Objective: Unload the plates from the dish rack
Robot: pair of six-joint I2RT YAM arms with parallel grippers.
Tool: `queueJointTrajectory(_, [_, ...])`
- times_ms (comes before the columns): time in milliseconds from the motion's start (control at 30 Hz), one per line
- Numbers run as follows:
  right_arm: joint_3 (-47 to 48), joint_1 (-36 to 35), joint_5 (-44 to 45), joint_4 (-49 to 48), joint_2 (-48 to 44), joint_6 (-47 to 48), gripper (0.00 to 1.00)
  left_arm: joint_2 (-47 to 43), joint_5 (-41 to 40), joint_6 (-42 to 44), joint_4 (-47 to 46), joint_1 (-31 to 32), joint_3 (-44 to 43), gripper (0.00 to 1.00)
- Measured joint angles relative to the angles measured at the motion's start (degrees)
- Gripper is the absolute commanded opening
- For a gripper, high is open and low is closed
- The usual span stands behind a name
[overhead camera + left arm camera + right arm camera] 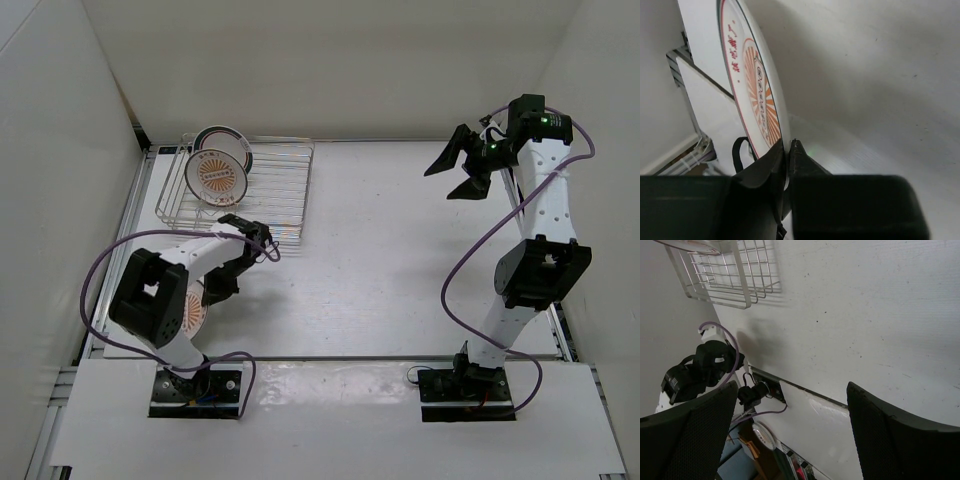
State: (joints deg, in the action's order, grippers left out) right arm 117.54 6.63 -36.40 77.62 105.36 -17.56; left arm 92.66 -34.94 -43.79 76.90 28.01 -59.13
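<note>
The left claw (788, 145) is almost closed, pinching the rim of the held sunburst plate (752, 85), which stands on edge. Beyond this claw on the bench (400, 250) sits the dish rack (270, 195). 2 plates stand upright at its far-left end: the racked sunburst plate (218, 172) and, behind it, the dark-rimmed plate (238, 145). The right claw (462, 168) gapes wide and empty, well apart from the rack.

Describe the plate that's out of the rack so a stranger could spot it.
Find the rectangular silver wire dish rack at the white table's far left, then move nearer to the left arm's black end effector. It grips a small round white plate with an orange sunburst centre, on edge. Its sunburst twin and the dark-rimmed white plate stand in the rack; this one is outside.
</note>
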Motion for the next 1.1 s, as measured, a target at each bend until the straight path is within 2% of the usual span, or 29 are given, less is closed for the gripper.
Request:
queueJointTrajectory(33, [0.0,0.0,0.0,0.0,0.0,0.0,0.9,0.7,0.7,0.3,0.1,-0.2,0.4,0.29])
queueJointTrajectory(100, [0.0,0.0,0.0,0.0,0.0,0.0,0.9,2.5,1.5,1.0,0.3,-0.6,0.6,0.36])
queueJointTrajectory(133, [0.0,0.0,0.0,0.0,0.0,0.0,0.9,3.2,1.6,1.3,0.3,-0.8,0.6,0.44])
queueJointTrajectory(267, [0.0,0.0,0.0,0.0,0.0,0.0,0.9,4.3,2.2,2.5,0.0,-1.7,0.5,0.58])
queueJointTrajectory(633, [2.1,0.1,0.0,0.0,0.8,0.1,0.9,4.6,3.1,3.0,0.6,-6.2,-6.6,0.74])
queueJointTrajectory(733, [2.1,0.2,0.0,-0.1,1.3,0.1,0.9,4.6,3.6,3.1,0.7,-7.6,-9.4,0.82])
queueJointTrajectory(767, [2.1,0.2,0.0,-0.1,1.4,0.1,0.9,4.6,4.0,3.2,0.7,-8.3,-10.4,0.89])
queueJointTrajectory(867, [2.1,0.5,0.0,-0.1,1.7,0.1,0.9,4.6,6.1,3.1,0.8,-11.0,-12.9,1.0])
queueJointTrajectory(1100, [2.1,1.2,0.2,-0.1,1.8,0.0,0.9,2.7,14.2,1.6,-0.3,-19.1,-26.7,1.0])
